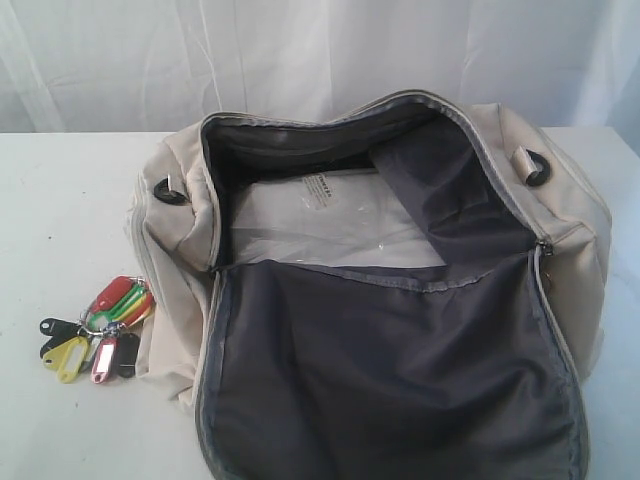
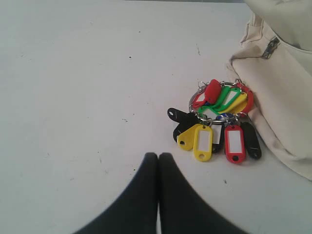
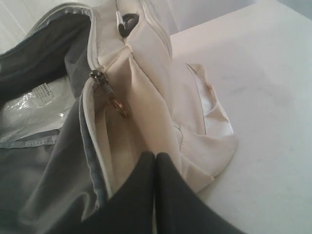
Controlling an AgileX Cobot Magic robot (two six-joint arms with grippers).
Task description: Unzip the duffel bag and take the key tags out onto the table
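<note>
The duffel bag (image 1: 380,330) sits on the white desk (image 1: 60,200) with its top wide open. The big flap (image 1: 400,400) is folded down toward the front, so its dark grey inside shows. A clear plastic sheet (image 1: 330,225) with a small label lies in the bottom of the bag. There is a black strap ring (image 1: 170,192) at each end of the bag.

The key tags (image 1: 100,330) are out of the bag. They lie on the desk, right up against the bag's left side. The bunch has red, yellow, green and black tags, spread out on metal rings.

The left end effector (image 2: 157,156) is over the bare desk, near the key tags but not touching them. Its two black fingers are nearly closed, with a very small gap between them.

The right end effector (image 3: 155,155) is close to the cream cloth at the bag's right end. Its fingers are pressed together, and they hold nothing. Near it, the zip pull (image 3: 97,75) sits at the end of the open zip, and a small gold ring (image 3: 119,108) hangs just below it.
</note>
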